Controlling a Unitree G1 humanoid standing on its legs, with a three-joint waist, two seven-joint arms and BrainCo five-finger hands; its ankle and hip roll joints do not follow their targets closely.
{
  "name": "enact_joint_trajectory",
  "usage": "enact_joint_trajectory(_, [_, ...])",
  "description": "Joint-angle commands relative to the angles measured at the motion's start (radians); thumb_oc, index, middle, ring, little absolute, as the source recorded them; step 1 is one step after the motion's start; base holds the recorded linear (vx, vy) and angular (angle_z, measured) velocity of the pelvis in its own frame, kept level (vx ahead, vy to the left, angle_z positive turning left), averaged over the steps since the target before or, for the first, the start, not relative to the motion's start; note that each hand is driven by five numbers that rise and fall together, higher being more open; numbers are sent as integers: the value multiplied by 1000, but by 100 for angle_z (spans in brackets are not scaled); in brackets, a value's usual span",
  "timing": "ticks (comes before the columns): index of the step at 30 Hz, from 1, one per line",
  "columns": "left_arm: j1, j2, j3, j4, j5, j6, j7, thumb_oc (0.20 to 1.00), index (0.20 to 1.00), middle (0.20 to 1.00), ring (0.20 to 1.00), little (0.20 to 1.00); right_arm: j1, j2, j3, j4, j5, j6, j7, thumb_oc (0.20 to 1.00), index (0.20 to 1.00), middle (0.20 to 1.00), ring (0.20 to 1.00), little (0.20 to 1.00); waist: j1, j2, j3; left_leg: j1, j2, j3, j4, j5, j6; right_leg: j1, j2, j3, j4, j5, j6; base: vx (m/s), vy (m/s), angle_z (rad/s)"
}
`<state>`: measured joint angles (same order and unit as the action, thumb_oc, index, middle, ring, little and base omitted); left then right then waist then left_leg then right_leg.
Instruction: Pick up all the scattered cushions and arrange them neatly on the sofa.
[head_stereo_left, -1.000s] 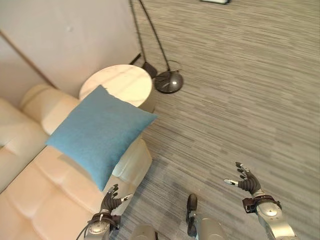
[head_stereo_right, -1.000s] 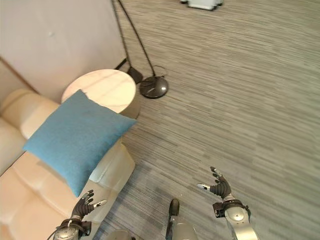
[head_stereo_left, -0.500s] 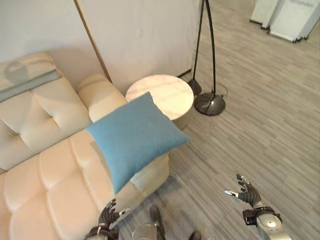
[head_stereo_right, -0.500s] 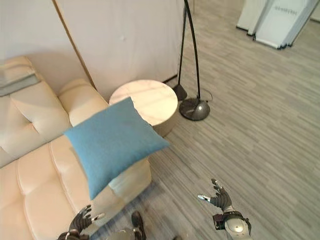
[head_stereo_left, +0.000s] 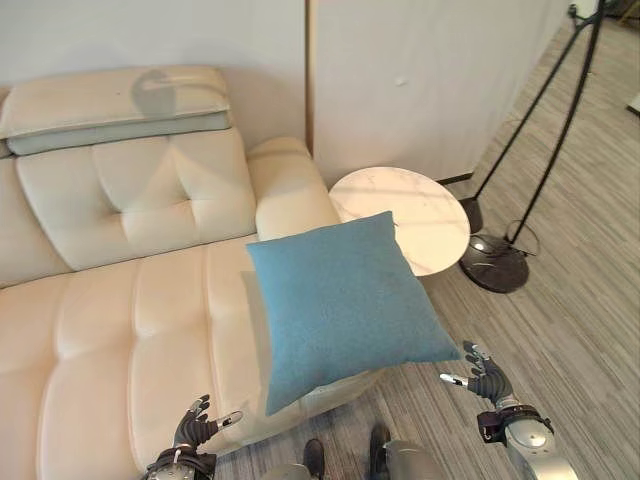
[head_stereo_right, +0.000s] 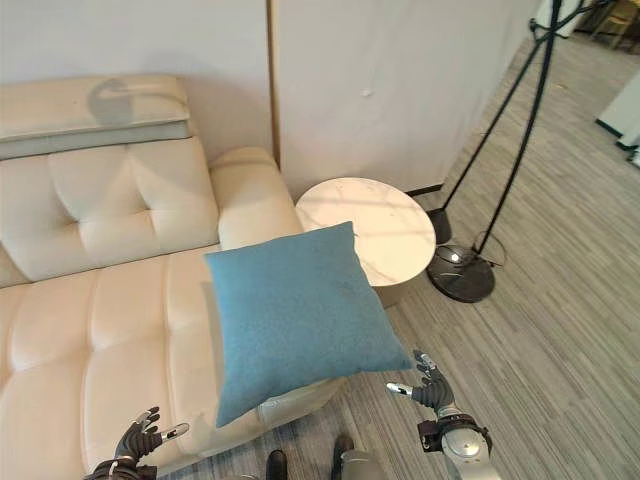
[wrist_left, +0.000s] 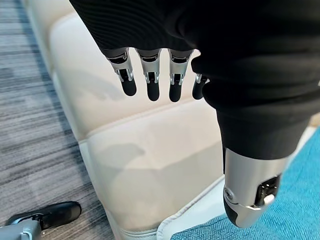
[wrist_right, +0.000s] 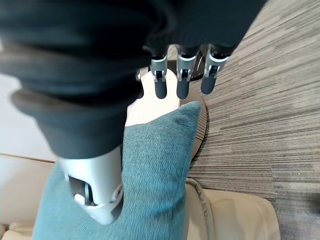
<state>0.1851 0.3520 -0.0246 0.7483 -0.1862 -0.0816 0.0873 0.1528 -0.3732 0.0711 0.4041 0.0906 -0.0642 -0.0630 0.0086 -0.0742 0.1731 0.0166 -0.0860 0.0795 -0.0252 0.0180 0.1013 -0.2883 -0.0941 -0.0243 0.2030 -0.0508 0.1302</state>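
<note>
A blue square cushion (head_stereo_left: 345, 305) lies on the right end of the cream sofa (head_stereo_left: 120, 310), with one corner overhanging the front edge. No hand touches it. My left hand (head_stereo_left: 193, 428) is low in front of the sofa seat, fingers (wrist_left: 150, 85) straight and empty. To the cushion's lower right, above the floor, my right hand (head_stereo_left: 487, 378) is spread open and holds nothing. In the right wrist view the cushion (wrist_right: 150, 170) shows just past the thumb.
A round marble side table (head_stereo_left: 400, 215) stands right behind the cushion, beside the sofa arm. A black floor lamp with a round base (head_stereo_left: 495, 265) stands to its right. Grey striped carpet (head_stereo_left: 570, 340) runs on to the right.
The camera has swung toward the sofa, so more of its backrest now shows. The cushion stays on the sofa's end. Both hands remain open and low.
</note>
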Motion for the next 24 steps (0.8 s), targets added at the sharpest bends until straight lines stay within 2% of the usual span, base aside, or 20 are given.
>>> enact_joint_trajectory(1, [-5, 15, 42, -93, -23, -47, 12, 1000, 1000, 1000, 1000, 1000, 7, -93, -116, -132, -48, -44, -54, 1000, 1000, 1000, 1000, 1000, -19, 5, 21, -40, 30, -24, 65, -66, -72, 103, 12, -27, -104, 101, 4, 91, -116, 32])
enact_joint_trajectory(5, [1, 29, 77, -109, -34, -59, 23, 1000, 1000, 1000, 1000, 1000, -23, -142, -152, -230, -37, -68, -48, 1000, 1000, 1000, 1000, 1000, -6, 6, -3, -38, 41, -28, 45, -64, -86, 142, 16, -33, -162, 121, 1, 108, -131, 13])
enact_joint_trajectory(10, [-51, 50, 80, -123, -54, -69, 48, 1000, 1000, 1000, 1000, 1000, -117, -160, -97, -304, 72, -92, 2, 1000, 1000, 1000, 1000, 1000, 12, 20, -7, -49, 54, -34, 3, -39, -108, 161, 18, -65, -219, 126, -5, 32, -72, 1])
enact_joint_trajectory(13, [-134, 38, 43, -125, -120, -81, 66, 1000, 1000, 1000, 1000, 1000, -228, -165, 19, -273, 159, -81, 31, 1000, 1000, 1000, 1000, 1000, 26, 33, 6, -78, 60, -43, -34, -7, -125, 150, 15, -98, -245, 129, -10, -51, -51, 25])
enact_joint_trajectory(15, [-158, 36, 29, -117, -134, -84, 70, 1000, 1000, 1000, 1000, 1000, -257, -160, 50, -248, 181, -76, 33, 1000, 1000, 1000, 1000, 1000, 25, 37, 6, -87, 61, -46, -47, 3, -129, 142, 15, -104, -252, 131, -11, -54, -28, 19])
enact_joint_trajectory(17, [-236, 34, -31, -101, -166, -89, 83, 1000, 1000, 1000, 1000, 1000, -345, -129, 142, -167, 253, -59, 36, 1000, 1000, 1000, 1000, 1000, 26, 49, 17, -124, 62, -47, -61, 23, -139, 110, 16, -111, -260, 141, -14, -83, -19, 23])
enact_joint_trajectory(18, [-237, 34, -31, -100, -166, -89, 83, 1000, 1000, 1000, 1000, 1000, -347, -129, 143, -165, 253, -60, 36, 1000, 1000, 1000, 1000, 1000, 26, 49, 17, -126, 62, -47, -61, 23, -139, 108, 16, -111, -260, 141, -14, -86, 2, 22])
enact_joint_trajectory(20, [-336, 29, -96, -77, -201, -98, 103, 1000, 1000, 1000, 1000, 1000, -468, -90, 238, -74, 301, -51, 25, 1000, 1000, 1000, 1000, 1000, 26, 58, 42, -176, 64, -48, -62, 43, -147, 60, 20, -104, -256, 152, -18, -113, 9, 12])
enact_joint_trajectory(21, [-337, 29, -96, -75, -201, -99, 103, 1000, 1000, 1000, 1000, 1000, -471, -90, 239, -72, 301, -52, 25, 1000, 1000, 1000, 1000, 1000, 26, 58, 42, -177, 64, -48, -62, 44, -147, 59, 20, -104, -255, 151, -18, -125, 7, 7])
enact_joint_trajectory(24, [-480, 24, -172, -3, -242, -108, 128, 1000, 1000, 1000, 1000, 1000, -621, -48, 340, 45, 318, -43, -1, 1000, 1000, 1000, 1000, 1000, 23, 63, 67, -232, 65, -45, -62, 67, -158, 4, 24, -96, -244, 164, -21, -91, 7, 4])
